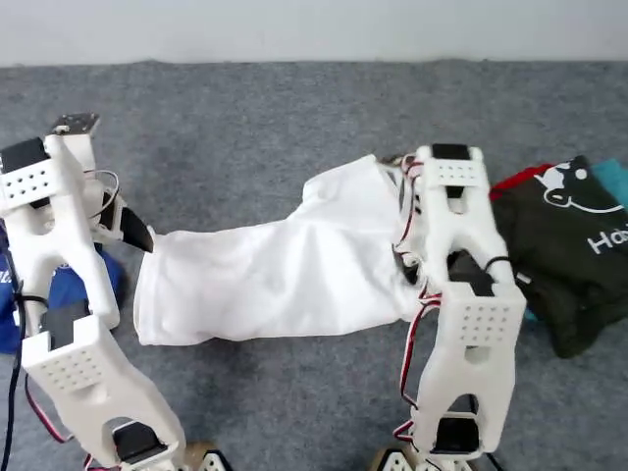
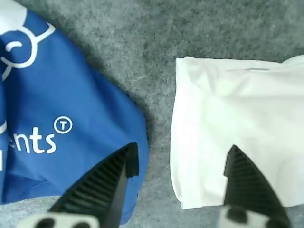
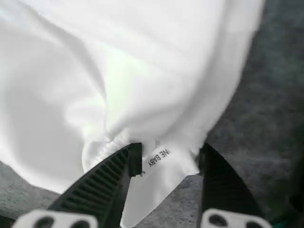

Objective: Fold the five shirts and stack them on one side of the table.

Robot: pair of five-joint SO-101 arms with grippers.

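A white shirt [image 1: 285,265] lies stretched across the middle of the grey table. Its right end is bunched at my right gripper [image 1: 404,211]. In the right wrist view the collar with its label [image 3: 159,159] sits between the fingers of the right gripper [image 3: 166,152], which is closing on the white shirt [image 3: 118,71]. My left gripper [image 2: 183,149] is open above the left end of the white shirt [image 2: 237,109], one finger over a folded blue shirt [image 2: 57,118] and the other over the white cloth. The blue shirt [image 1: 74,285] lies under the left arm.
At the right edge sits a pile with a black shirt [image 1: 559,255] on top, and red [image 1: 520,179] and teal [image 1: 610,177] cloth showing behind it. Bare grey table [image 1: 245,118] stretches behind the white shirt and in front of it.
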